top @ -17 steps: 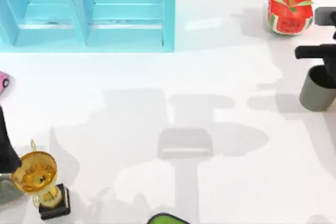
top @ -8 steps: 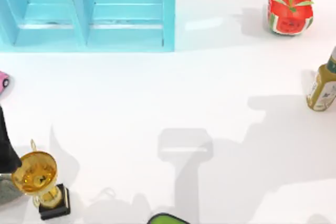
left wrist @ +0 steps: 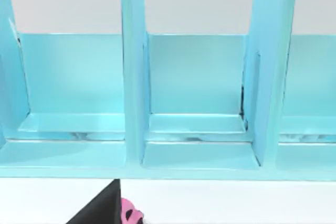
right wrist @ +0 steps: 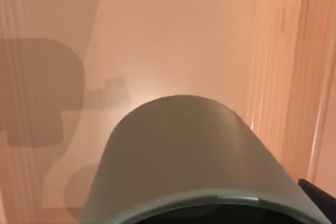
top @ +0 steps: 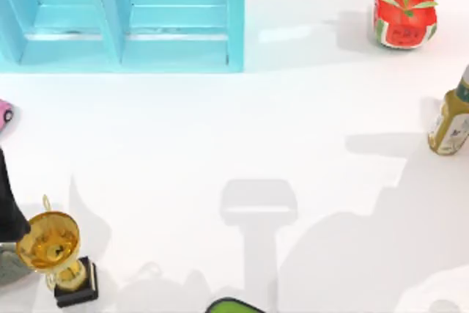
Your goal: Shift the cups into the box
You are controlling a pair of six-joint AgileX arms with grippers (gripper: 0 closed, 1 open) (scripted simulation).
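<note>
One dark grey-olive cup point(right wrist: 191, 156) sits close up in the right wrist view, rim toward the camera. My right gripper point(right wrist: 210, 217) is shut on it, and one dark fingertip point(right wrist: 321, 199) shows beside the rim. Beneath the cup lies an orange-tan surface point(right wrist: 173, 40) with a streaked wall along one side; I cannot tell whether it is the box. My left arm point(top: 6, 207) stands parked at the table's left edge.
A blue shelf unit point(top: 121, 12) fills the back left. A watermelon planter point(top: 403, 14) stands back right and an olive bottle point(top: 451, 124) at the right edge. A gold trophy point(top: 53, 251) is front left, with a pink toy point(top: 4, 113) farther back at the left edge. A green object point(top: 233, 306) touches the front edge.
My right gripper and the cup it held at the right edge have left the top view. The olive bottle behind them is uncovered. The left arm has not moved.
</note>
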